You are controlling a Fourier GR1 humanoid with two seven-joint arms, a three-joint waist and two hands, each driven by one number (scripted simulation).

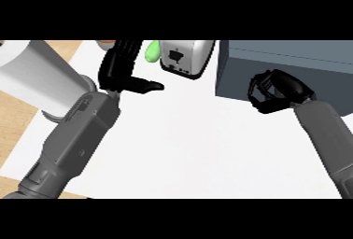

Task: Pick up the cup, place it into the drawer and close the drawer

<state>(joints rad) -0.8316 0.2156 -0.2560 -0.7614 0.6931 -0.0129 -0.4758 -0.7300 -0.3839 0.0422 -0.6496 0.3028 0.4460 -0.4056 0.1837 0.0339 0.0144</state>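
Note:
A dark blue-grey drawer cabinet stands at the upper right of the white counter; its drawer looks pushed in. My right hand is at the cabinet's front left edge, fingers curled, and I see nothing held in them. No cup shows clearly. My left hand is at the upper left with straight fingers pointing away and the thumb sticking out to the right, holding nothing. A small orange-tan object peeks out behind its fingers at the top edge.
A white and silver toaster stands at the back centre, with a green object beside it on its left. A large white cylinder fills the upper left. Wooden surface borders the counter's left side.

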